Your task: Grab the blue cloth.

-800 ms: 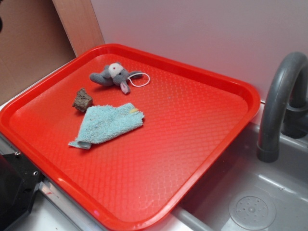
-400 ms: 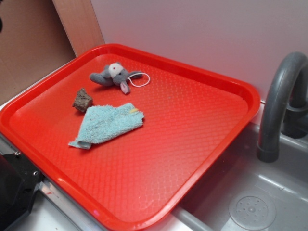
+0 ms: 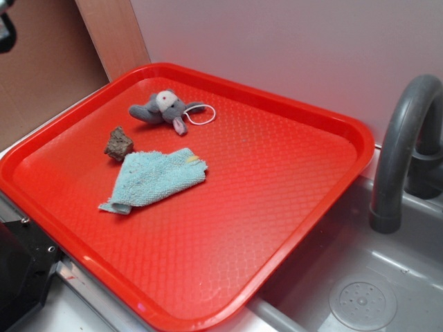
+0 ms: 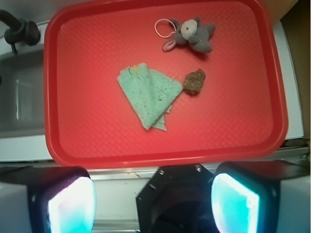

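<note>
The blue cloth [image 3: 156, 180] [image 4: 149, 94] lies rumpled and flat on the left half of a red tray [image 3: 277, 180] [image 4: 87, 136]. It is light turquoise terry with a tiny yellow mark at one edge. My gripper [image 4: 153, 201] is open, its two pale pads far apart with nothing between them. It hangs high above the tray's near edge, well clear of the cloth. In the exterior view only a dark bit of the arm [image 3: 5, 28] shows at the top left corner.
A brown rock-like lump [image 3: 119, 144] [image 4: 194, 81] sits touching the cloth's corner. A grey plush mouse [image 3: 166, 108] [image 4: 194, 35] lies further back on the tray. A sink basin [image 3: 360, 290] with a grey faucet [image 3: 401, 145] is to the right. A black base [image 3: 21, 270] sits front left.
A dark part of the arm has come into the exterior view's top left corner. The cloth, lump and mouse have not moved.
</note>
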Available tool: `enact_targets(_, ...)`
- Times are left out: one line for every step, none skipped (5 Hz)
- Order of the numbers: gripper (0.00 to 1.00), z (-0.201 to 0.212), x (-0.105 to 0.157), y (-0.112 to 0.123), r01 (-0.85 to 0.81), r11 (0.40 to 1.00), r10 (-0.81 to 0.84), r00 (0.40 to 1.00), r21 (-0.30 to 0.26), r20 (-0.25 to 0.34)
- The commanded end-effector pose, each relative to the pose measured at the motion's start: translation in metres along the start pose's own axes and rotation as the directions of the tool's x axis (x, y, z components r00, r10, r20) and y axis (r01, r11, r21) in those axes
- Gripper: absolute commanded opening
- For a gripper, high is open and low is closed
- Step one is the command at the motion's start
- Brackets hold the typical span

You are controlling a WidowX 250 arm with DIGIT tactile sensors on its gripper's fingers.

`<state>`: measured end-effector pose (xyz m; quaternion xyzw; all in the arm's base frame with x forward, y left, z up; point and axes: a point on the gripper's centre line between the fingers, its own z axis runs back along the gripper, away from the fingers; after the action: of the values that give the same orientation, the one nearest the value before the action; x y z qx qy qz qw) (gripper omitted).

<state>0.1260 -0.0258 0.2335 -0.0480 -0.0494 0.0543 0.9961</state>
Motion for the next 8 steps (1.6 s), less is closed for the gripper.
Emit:
enact_targets(1.0, -0.05, 0.022, 0.011, -0.11, 0.993, 0.11, 0.994, 0.03, 0.009)
enact_targets(1.0, -0.091, 0.025, 0.02, -0.128, 0.989, 0.129, 0.991, 0.08, -0.016)
enact_targets(1.0, -0.129, 0.038, 0.023, -0.136, 0.981, 0.144, 0.989, 0.138, -0.046)
enact_targets(1.0, -0.157, 0.049, 0.021, -0.128, 0.978, 0.143, 0.987, 0.167, -0.079)
enact_targets(1.0, -0.182, 0.062, 0.013, -0.11, 0.989, 0.12, 0.987, 0.1, -0.102)
enact_targets(1.0, -0.199, 0.05, -0.007, -0.053, 0.996, 0.062, 0.989, 0.068, -0.133)
enact_targets(1.0, -0.209, 0.035, -0.019, -0.035, 0.998, 0.044, 0.985, 0.058, -0.167)
enact_targets(0.0, -0.212, 0.031, -0.019, -0.037, 0.998, 0.046, 0.985, 0.054, -0.165)
